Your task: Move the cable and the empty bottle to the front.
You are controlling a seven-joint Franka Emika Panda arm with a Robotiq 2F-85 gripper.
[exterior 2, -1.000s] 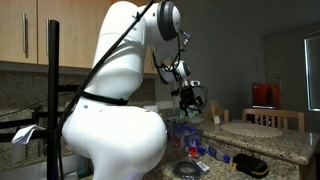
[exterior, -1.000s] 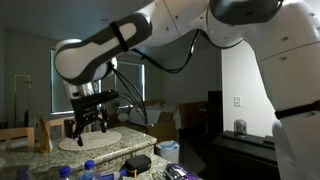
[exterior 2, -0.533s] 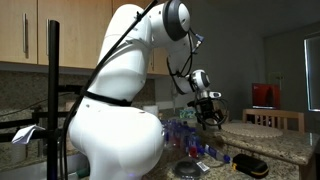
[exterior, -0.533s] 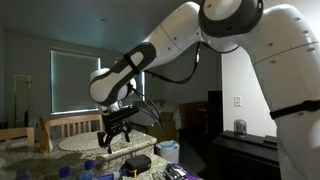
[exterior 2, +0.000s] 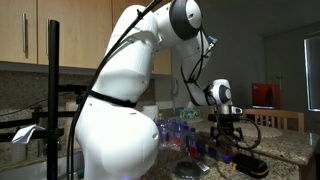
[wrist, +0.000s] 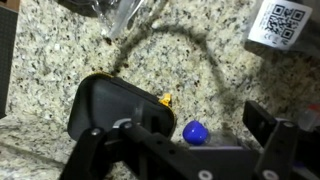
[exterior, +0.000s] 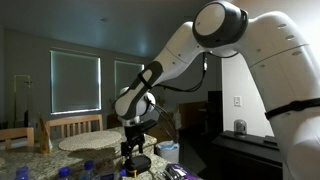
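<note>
Gripper (wrist: pixel 180 140) jaws apart, empty, above black case (wrist: pixel 115 105). Cable's shadow arcs on counter (wrist: pixel 50 60) just beyond. Bottle (wrist: pixel 128 15) at far edge — probably light, slick, crushable.

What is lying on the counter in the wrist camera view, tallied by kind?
Black case: 1
Blue cap: 1
Label with a square code: 1
Clear plastic thing, cut off by the edge: 1
Total: 4

Speckled granite counter (wrist: pixel 40 50) with black case (wrist: pixel 112 100), curved shadow (wrist: pixel 185 32), small blue cap (wrist: pixel 194 130).
</note>
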